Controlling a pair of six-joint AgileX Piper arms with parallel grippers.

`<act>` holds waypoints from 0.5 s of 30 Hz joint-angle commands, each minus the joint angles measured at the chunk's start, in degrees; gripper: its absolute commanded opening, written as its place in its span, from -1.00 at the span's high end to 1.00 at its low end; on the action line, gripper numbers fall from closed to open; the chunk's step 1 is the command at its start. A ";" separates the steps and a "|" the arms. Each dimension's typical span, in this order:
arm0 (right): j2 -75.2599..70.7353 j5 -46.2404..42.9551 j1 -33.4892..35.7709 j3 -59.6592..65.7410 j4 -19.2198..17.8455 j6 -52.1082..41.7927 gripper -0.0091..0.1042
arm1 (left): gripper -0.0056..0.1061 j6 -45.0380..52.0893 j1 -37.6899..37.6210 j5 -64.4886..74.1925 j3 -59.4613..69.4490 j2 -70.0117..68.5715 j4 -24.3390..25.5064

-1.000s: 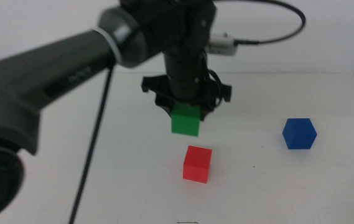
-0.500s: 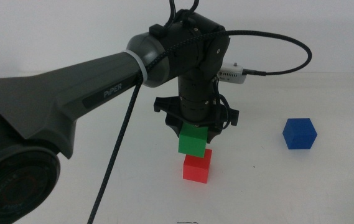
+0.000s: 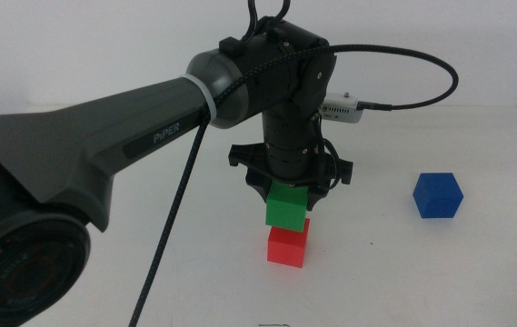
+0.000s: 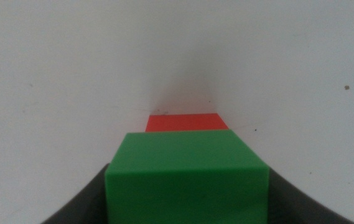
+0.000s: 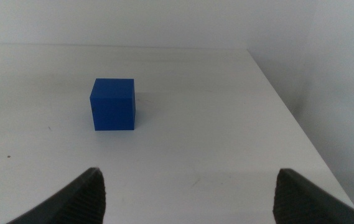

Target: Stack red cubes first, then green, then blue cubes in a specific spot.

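Left gripper (image 3: 288, 195) points straight down over the table (image 3: 104, 272), jaws clamped on the green cube (image 3: 288, 204). The green cube sits directly on top of the red cube (image 3: 288, 246), or just above it; contact cannot be confirmed. From the middle view the green cube looks slightly offset toward the far side of the red one. In the left wrist view the green cube (image 4: 187, 174) fills the space between the jaws, with a strip of the red cube (image 4: 186, 122) showing just beyond its far edge.

Blue cube (image 3: 438, 195) rests on the table well apart from the left gripper, to the right of the stack.

Right gripper (image 5: 189, 193) waits with jaws spread wide, nothing between them; the blue cube (image 5: 112, 104) lies ahead of it, untouched.
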 commanded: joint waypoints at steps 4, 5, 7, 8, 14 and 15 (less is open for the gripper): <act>-0.85 -4.42 -0.40 -0.54 -0.86 -0.75 -0.82 | 0.93 -0.30 -0.18 -0.98 -1.41 -2.30 -1.35; -0.85 -4.42 -0.40 -0.54 -0.86 -0.75 -0.82 | 0.93 -0.30 -0.18 -1.09 -1.41 -1.99 -1.80; -0.85 -4.42 -0.40 -0.54 -0.86 -0.75 -0.82 | 0.93 -0.30 -0.18 -1.37 -1.41 -1.67 -2.06; -0.85 -4.42 -0.40 -0.54 -0.86 -0.75 -0.82 | 0.93 -0.30 -0.18 -1.37 -1.41 -1.36 -2.06; -0.85 -4.42 -0.40 -0.54 -0.86 -0.75 -0.82 | 0.93 -0.30 -0.18 -1.31 -1.41 -0.60 -2.47; -0.85 -4.42 -0.40 -0.54 -0.86 -0.75 -0.82 | 0.93 -0.30 -0.18 -1.31 -1.41 -0.61 -2.60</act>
